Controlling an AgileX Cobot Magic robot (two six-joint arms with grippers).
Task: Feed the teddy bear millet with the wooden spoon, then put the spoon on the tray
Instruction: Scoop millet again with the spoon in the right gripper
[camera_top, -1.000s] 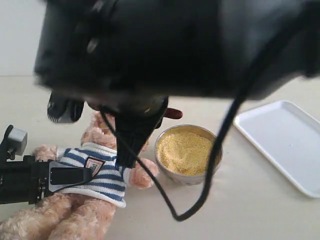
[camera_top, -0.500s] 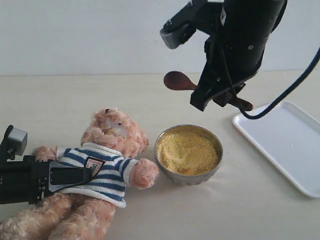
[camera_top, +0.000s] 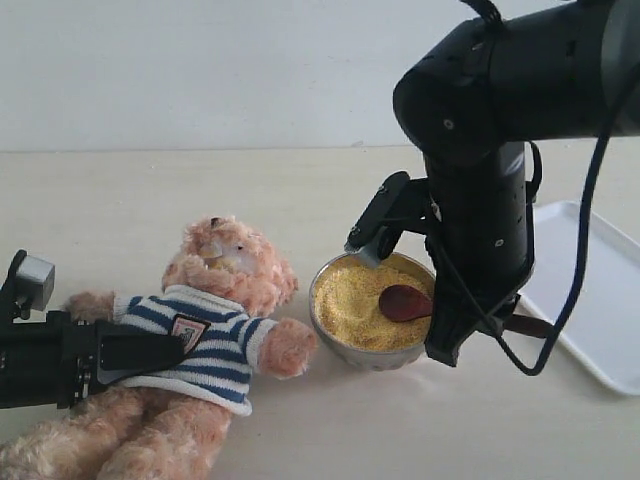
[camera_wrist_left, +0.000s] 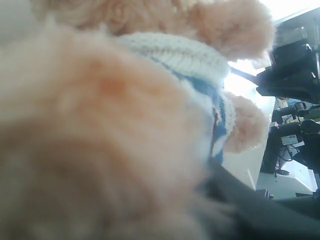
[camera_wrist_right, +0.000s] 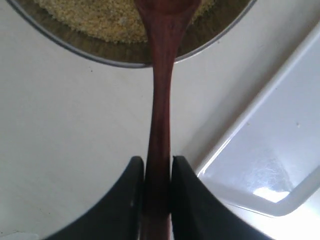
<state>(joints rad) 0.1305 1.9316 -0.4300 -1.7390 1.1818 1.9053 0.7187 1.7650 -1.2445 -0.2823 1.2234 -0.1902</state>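
Observation:
The teddy bear lies on its back at the left in its striped shirt. My left gripper is shut across its torso; the left wrist view is filled with blurred fur, with one dark finger at its edge. The metal bowl of millet stands beside the bear's arm. My right gripper is shut on the handle of the wooden spoon. The spoon's round end hovers over the millet. The white tray lies to the right of the bowl.
The right arm towers over the bowl's right side, with a black cable looping across the tray. The tray's rim lies close beside the spoon handle. Bare beige tabletop stretches behind the bear.
The right arm swung away from the bear's face, passed high over the bowl, then dropped. The spoon now hovers over the millet. The left arm and the bear stayed put.

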